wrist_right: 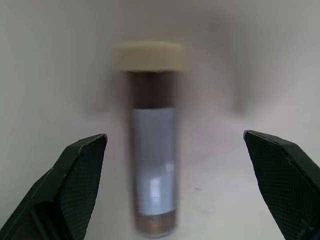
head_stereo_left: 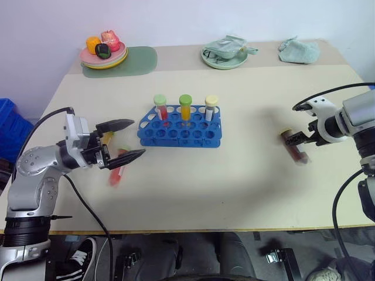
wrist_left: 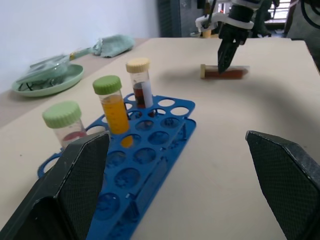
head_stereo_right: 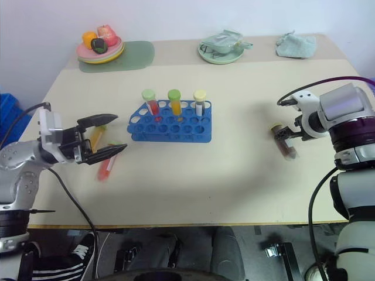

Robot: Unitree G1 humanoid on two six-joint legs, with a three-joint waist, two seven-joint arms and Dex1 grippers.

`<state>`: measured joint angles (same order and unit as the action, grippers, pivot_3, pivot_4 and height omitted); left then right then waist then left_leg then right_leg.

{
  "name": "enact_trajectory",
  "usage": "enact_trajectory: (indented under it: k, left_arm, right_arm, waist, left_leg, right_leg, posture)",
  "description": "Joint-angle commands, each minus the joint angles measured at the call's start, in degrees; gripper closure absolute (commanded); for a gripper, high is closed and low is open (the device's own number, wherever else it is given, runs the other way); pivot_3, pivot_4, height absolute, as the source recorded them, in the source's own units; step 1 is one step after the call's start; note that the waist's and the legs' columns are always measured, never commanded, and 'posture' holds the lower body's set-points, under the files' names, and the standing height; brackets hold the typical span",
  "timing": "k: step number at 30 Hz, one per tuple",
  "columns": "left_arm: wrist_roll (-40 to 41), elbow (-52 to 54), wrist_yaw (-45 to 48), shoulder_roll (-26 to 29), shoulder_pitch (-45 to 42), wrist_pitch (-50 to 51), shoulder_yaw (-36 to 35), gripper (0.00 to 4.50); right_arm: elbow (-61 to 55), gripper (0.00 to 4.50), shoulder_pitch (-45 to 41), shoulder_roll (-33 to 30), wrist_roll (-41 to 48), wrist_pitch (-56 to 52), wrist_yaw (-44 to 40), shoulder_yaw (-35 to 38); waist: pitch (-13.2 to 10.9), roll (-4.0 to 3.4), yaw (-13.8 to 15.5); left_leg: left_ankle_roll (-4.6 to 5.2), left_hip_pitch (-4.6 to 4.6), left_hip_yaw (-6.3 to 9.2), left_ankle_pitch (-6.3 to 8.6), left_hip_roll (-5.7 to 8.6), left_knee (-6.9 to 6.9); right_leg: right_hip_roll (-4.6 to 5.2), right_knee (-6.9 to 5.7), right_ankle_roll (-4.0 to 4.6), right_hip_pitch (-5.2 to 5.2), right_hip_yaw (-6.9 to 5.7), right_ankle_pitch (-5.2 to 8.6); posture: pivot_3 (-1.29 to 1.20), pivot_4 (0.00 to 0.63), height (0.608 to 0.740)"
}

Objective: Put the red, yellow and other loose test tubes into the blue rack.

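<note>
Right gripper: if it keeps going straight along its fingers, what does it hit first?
Most likely the dark brown tube with the cream cap, lying flat on the table. In the right wrist view it sits between the open fingers of the right gripper, directly ahead. How much gap remains is unclear.

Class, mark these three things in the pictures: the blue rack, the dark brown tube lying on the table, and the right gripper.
blue rack (head_stereo_left: 176, 136): left eye view, bare holed top.
dark brown tube (wrist_right: 152, 165): right wrist view, pale label on its body.
right gripper (wrist_right: 180, 185): right wrist view, midway between its open fingertips.

Motion-blurred brown tube
</note>
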<state>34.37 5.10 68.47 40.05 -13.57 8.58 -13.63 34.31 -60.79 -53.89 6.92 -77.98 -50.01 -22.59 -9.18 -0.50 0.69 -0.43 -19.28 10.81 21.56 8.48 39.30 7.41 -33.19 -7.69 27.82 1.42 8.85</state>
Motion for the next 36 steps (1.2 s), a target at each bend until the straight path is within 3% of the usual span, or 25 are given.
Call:
enact_trajectory:
  k: [1, 9, 12, 15, 23, 27, 28, 34, 36]
  left_arm:
    - [0.8, 2.5, -0.9, 0.5, 0.4, 0.0, -1.4, 0.05]
    - [0.9, 4.2, -2.5, 0.6, 1.4, 0.2, -1.7, 0.05]
    - [1.0, 4.3, -2.8, 0.9, 2.0, 0.1, -2.0, 0.0]
    - [1.0, 4.3, -3.1, 0.9, 2.1, 0.1, -2.1, 0.0]
    - [1.0, 2.9, -3.0, 0.8, 0.9, 0.5, -1.7, 0.0]
    - [0.3, 2.3, -2.9, 0.4, 0.2, 0.0, -1.2, 0.0]
    - [0.3, 2.2, -2.8, 0.4, 0.1, 0.0, -1.1, 0.0]
    - [0.5, 1.8, -2.3, 0.4, -0.3, 0.3, -1.2, 0.0]
    - [0.5, 1.5, -2.2, 0.6, -0.4, 0.3, -1.5, 0.0]
  right_arm:
    - [0.2, 0.0, -0.6, 0.6, -1.0, 0.5, 0.8, 0.6]
    - [-0.5, 0.0, -0.1, 2.2, -0.5, -0.8, 1.1, 0.2]
    - [-0.2, 0.77, 0.0, 2.8, -0.6, -0.3, 1.2, 0.0]
    - [-1.0, 2.23, 0.3, 3.0, -0.4, -0.3, 1.1, 0.0]
    - [-3.0, 2.23, 0.7, 2.6, 0.3, -1.7, 1.6, 1.4]
    - [-4.4, 3.59, 1.4, 2.5, 0.4, -1.6, 1.6, 1.6]
    - [-4.8, 3.74, 1.6, 2.4, 0.5, -1.5, 1.6, 1.7]
    - [-9.2, 3.74, 2.6, 1.4, 1.8, -3.7, 1.7, 3.5]
    - [-15.9, 3.74, 4.3, -1.1, 5.1, -1.9, -2.7, 4.4]
  waist:
    - [0.0, 0.0, 0.0]
    - [0.0, 0.0, -0.1]
    - [0.0, 0.0, -0.1]
    - [0.0, 0.01, -0.1]
    - [0.0, 0.01, -0.1]
    - [0.0, 0.01, -0.1]
    - [0.0, 0.01, -0.1]
    - [0.0, 0.01, -0.2]
    - [0.0, 0.0, -0.1]
  left_leg:
    - [-0.01, 0.0, -0.04, -0.01, -0.02, 0.01]
    - [-0.02, -0.01, -0.23, -0.02, -0.13, 0.02]
    - [-0.02, -0.03, -0.29, -0.02, -0.15, 0.02]
    - [-0.03, -0.03, -0.34, -0.02, -0.16, 0.02]
    - [-0.02, -0.03, -0.39, -0.02, -0.17, 0.03]
    - [-0.02, -0.03, -0.41, -0.02, -0.17, 0.03]
    - [-0.02, -0.04, -0.41, -0.02, -0.17, 0.04]
    - [-0.02, -0.05, -0.43, -0.02, -0.19, 0.04]
    - [-0.02, -0.07, -0.44, -0.02, -0.19, 0.04]
  right_leg:
    - [-0.01, 0.0, 0.01, 0.01, 0.0, -0.03]
    - [-0.07, 0.01, 0.08, 0.09, 0.0, -0.15]
    - [-0.08, 0.0, 0.11, 0.15, 0.0, -0.18]
    - [-0.08, 0.0, 0.12, 0.17, 0.0, -0.2]
    - [-0.08, 0.0, 0.13, 0.19, 0.0, -0.22]
    - [-0.08, 0.0, 0.13, 0.19, 0.0, -0.22]
    - [-0.08, 0.0, 0.13, 0.19, 0.0, -0.22]
    - [-0.08, -0.01, 0.13, 0.24, 0.0, -0.23]
    - [-0.08, -0.01, 0.14, 0.27, 0.0, -0.24]
  posture:
    - [0.0, 0.15, 0.74]
    - [0.0, 0.15, 0.74]
    - [0.0, 0.15, 0.74]
    - [0.0, 0.15, 0.74]
    - [0.0, 0.15, 0.74]
    - [0.0, 0.15, 0.74]
    - [0.0, 0.15, 0.74]
    - [0.0, 0.15, 0.74]
    - [0.0, 0.15, 0.74]
